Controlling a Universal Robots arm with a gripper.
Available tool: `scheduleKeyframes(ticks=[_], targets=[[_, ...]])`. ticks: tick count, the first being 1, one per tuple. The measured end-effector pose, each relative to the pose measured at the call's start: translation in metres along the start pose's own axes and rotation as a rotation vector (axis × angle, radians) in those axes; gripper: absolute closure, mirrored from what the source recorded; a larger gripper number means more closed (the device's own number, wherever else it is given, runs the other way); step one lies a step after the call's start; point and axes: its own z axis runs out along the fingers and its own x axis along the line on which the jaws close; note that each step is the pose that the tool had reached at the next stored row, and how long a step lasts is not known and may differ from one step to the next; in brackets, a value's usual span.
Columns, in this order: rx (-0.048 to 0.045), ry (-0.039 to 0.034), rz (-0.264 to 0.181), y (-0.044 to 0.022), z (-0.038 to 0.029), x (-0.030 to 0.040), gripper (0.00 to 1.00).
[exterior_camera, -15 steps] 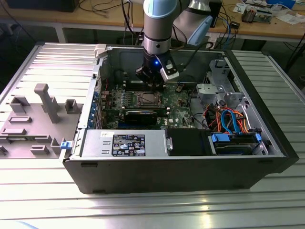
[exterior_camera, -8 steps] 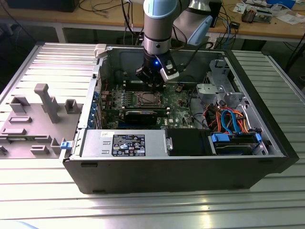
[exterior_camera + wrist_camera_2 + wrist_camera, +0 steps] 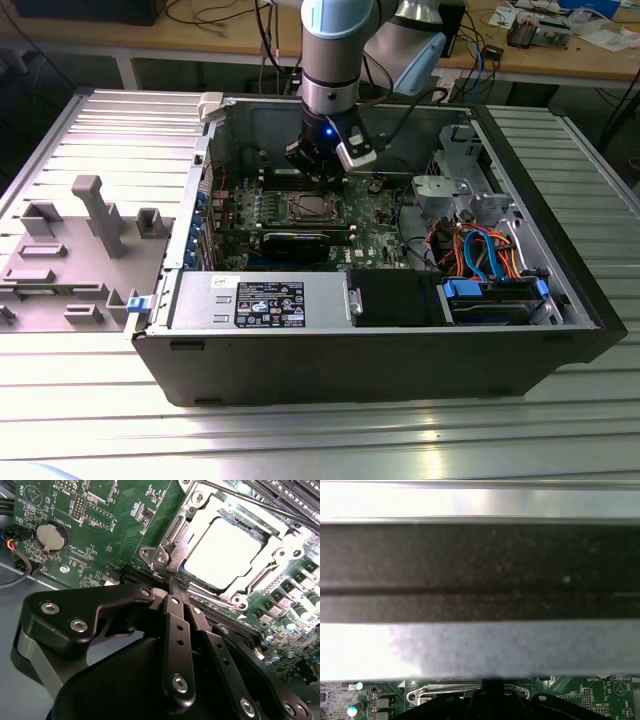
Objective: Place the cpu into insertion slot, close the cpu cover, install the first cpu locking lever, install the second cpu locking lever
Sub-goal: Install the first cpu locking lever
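Note:
Inside the open computer case, the insertion slot sits on the green circuit board. The cpu, pale and silvery, lies in that slot. The cpu cover lies flat around it as a shiny frame. A thin locking lever runs along the socket's far side. Another bent silvery lever shows in the first wrist view. My gripper is shut, its black fingers pressed together with the tips at the socket's near corner. From outside, the gripper hangs just behind the slot.
The case lies on a ribbed metal table. A silver power supply and a drive bay with orange and blue cables fill the front. A long black card lies in front of the slot. Grey fixtures stand at the exterior view's left.

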Motion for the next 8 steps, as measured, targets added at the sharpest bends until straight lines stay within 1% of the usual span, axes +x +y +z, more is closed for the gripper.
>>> scheduleKeyframes(ticks=[5,8], targets=[[-0.0003,-0.0002,0.0,-0.0001,-0.0004,-0.0001,0.89],[0.0001,-0.0001,0.0,-0.0013,0.0003,-0.0001,0.89]])
